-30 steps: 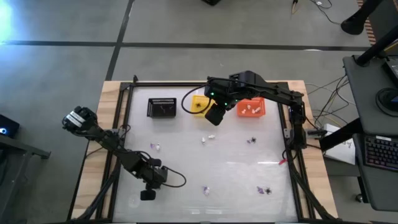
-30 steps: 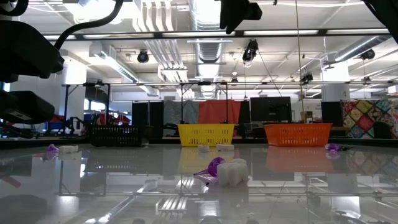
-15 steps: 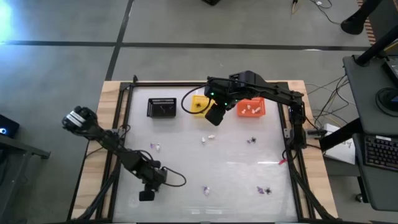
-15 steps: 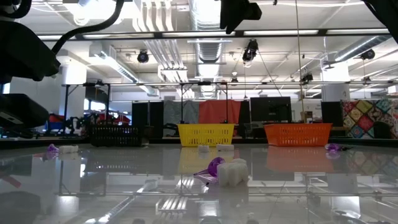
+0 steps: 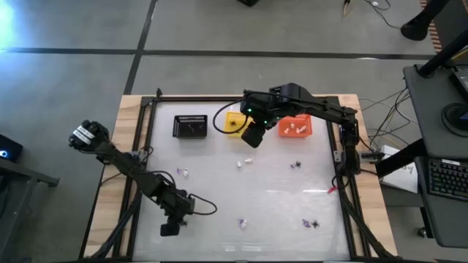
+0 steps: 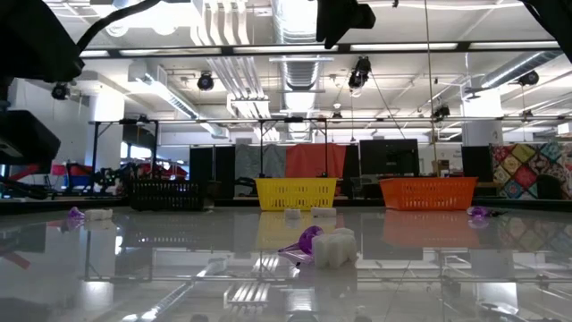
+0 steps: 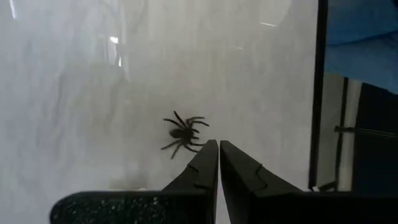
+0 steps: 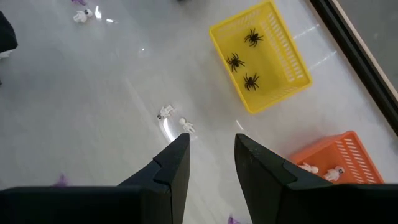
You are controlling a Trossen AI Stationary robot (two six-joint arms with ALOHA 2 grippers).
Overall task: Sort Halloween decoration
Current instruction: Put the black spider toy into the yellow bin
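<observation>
Spider (image 7: pixel 182 134) on table — just beyond left pincer (image 7: pixel 218 149), fingers closed, holding nothing.

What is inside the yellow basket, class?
Three black spiders lie on the floor of the yellow basket, as the right wrist view shows. In the high view the right arm covers part of the basket, so its contents are partly hidden there.

Bright ceiling strip lights (image 6: pixel 156 89) glare off the glossy table (image 6: pixel 179 268); upper left of high view flares blue-white.
</observation>
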